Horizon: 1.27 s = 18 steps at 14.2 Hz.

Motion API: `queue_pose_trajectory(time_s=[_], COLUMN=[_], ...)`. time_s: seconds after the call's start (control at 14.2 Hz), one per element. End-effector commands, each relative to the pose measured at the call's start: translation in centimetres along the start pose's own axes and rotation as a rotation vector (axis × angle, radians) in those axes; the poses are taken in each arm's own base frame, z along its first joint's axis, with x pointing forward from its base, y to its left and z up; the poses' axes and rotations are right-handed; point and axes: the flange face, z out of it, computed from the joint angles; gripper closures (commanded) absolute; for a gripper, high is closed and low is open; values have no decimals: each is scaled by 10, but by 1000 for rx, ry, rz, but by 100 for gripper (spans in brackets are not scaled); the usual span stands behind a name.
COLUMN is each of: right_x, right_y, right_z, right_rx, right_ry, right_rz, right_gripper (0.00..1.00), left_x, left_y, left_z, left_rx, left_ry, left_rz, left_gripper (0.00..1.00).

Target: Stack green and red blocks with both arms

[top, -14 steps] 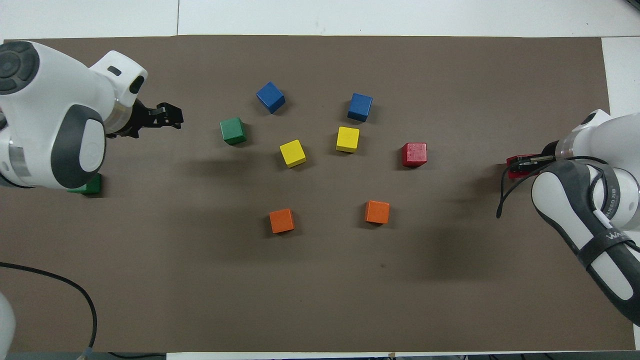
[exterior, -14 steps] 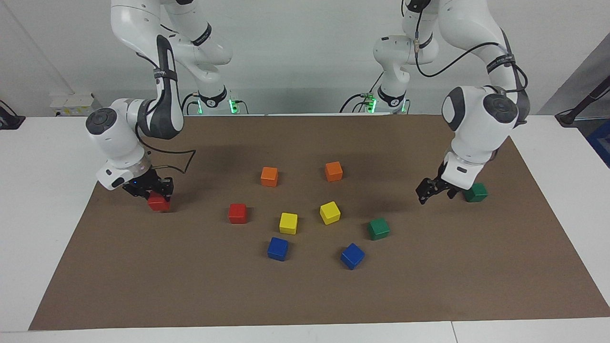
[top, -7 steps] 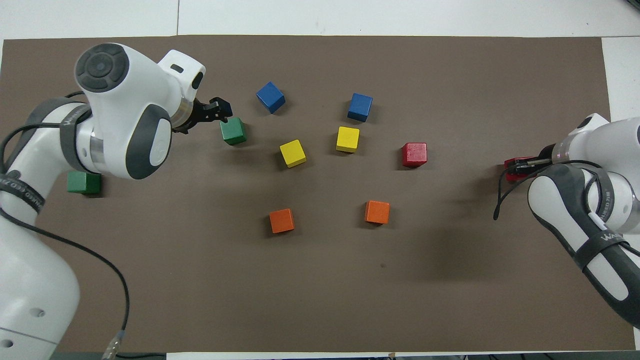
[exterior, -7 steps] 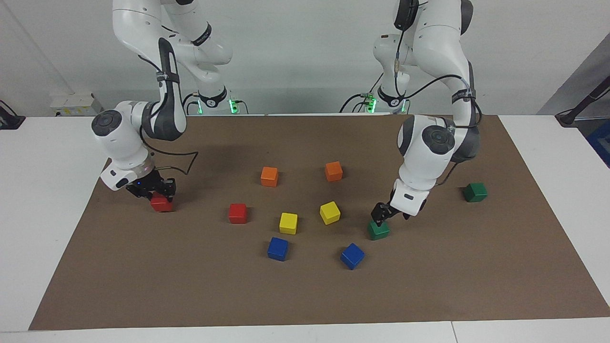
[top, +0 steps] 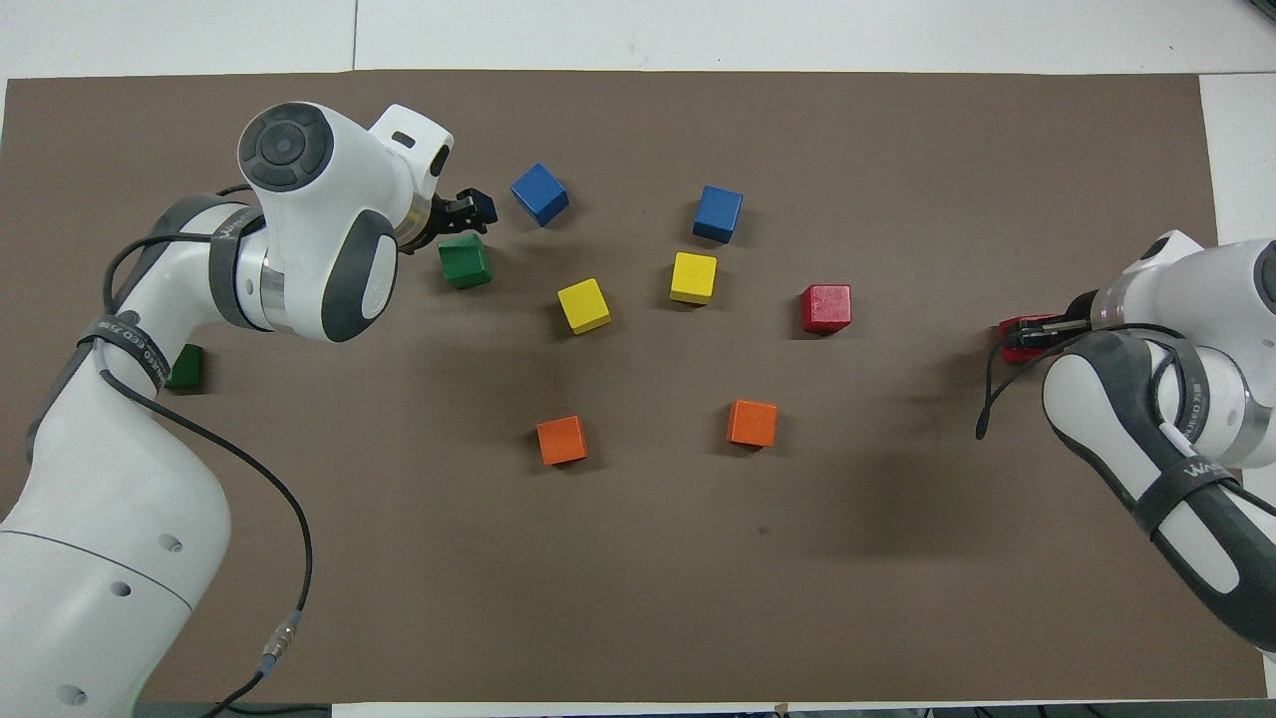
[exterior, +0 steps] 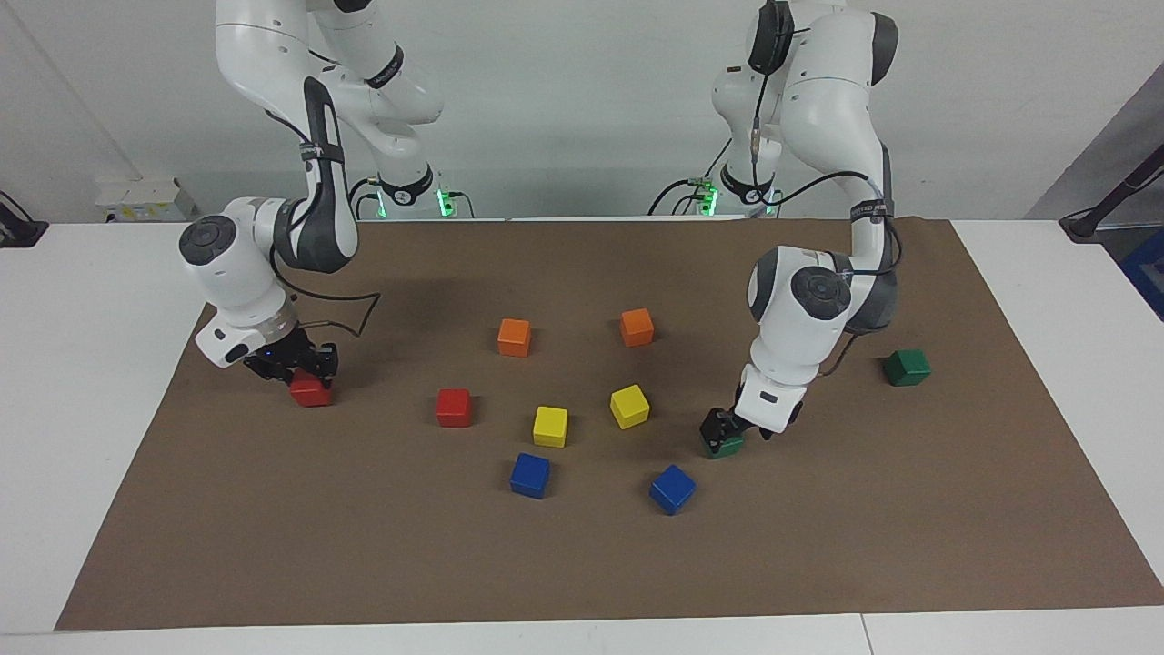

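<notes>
Nothing's getting stacked yet: right gripper (exterior: 305,368) is clamping its fingers on a red block (exterior: 311,391), left gripper (exterior: 720,435) is hanging fingers-apart over a green block (exterior: 725,446).

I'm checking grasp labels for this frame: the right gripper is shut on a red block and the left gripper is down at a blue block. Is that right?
Not quite. The left gripper is down at a green block, not a blue one; the facing view shows this. The right gripper is indeed shut on a red block.

White table (exterior: 91,382) w/ brown mat (exterior: 582,564), plain white wall (exterior: 564,91) at robots' end.
</notes>
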Motion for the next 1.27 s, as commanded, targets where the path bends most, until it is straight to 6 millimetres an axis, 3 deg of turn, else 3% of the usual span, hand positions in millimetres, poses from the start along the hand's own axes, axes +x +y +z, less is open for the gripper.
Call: queue_pose_trajectory(time_s=[0.0,0.28,0.35,0.42,0.49,0.63,0.7,0.99,1.13,1.2], right_x=[0,2,2,2,2,2,2,4,10,16], right_y=[-2,-2,-2,-5,-5,-6,-6,-5,-9,-17], right_z=[6,6,6,6,6,6,6,4,-8,-18], right_rx=[1,-1,-1,-1,-1,0,0,0,-1,1], right_ry=[16,27,27,27,27,27,27,25,40,44], right_rz=[-10,-8,-8,-13,-13,-15,-15,-15,-7,20], right_gripper=[76,73,72,68,59,12,0,0,0,0], left_x=[-17,-32,-33,-33,-33,-33,-33,-17,-6,5], left_y=[-2,-5,-5,-5,-4,-4,-4,2,-8,-26], left_z=[23,41,42,41,41,40,38,13,-1,-17], left_rx=[15,3,4,4,5,8,12,13,24,28], left_ry=[32,47,45,45,44,39,32,28,19,24], left_rz=[-15,-42,-44,-45,-51,-52,-61,-107,-123,-149], left_gripper=[0,0,18,51,98,100,100,100,100,100])
